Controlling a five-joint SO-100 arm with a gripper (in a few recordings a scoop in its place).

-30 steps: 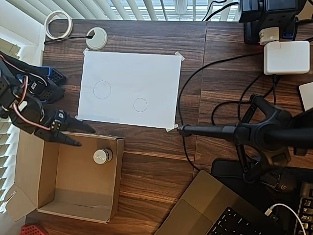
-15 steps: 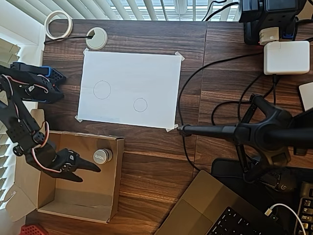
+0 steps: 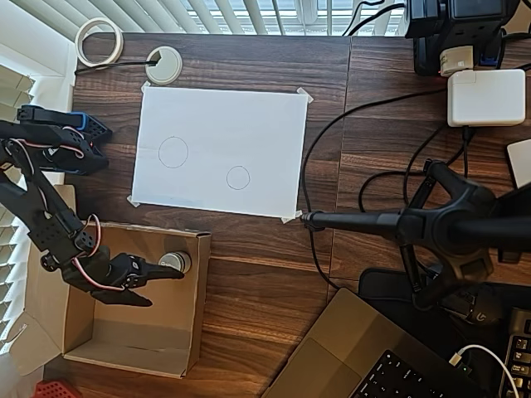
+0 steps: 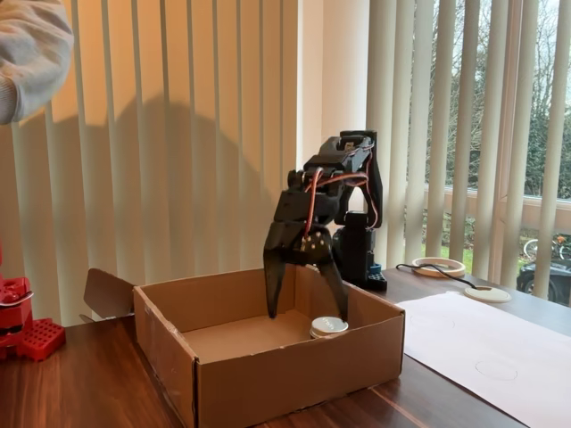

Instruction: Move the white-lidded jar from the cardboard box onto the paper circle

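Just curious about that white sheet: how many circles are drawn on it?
2. On the sheet in the overhead view, a larger circle sits toward its left and a smaller circle lower, right of middle.

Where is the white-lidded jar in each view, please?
Overhead view: the white-lidded jar is in the cardboard box, at its upper right corner.
Fixed view: the jar stands inside the box, near its right wall.
Shared landmark: the gripper beside it.
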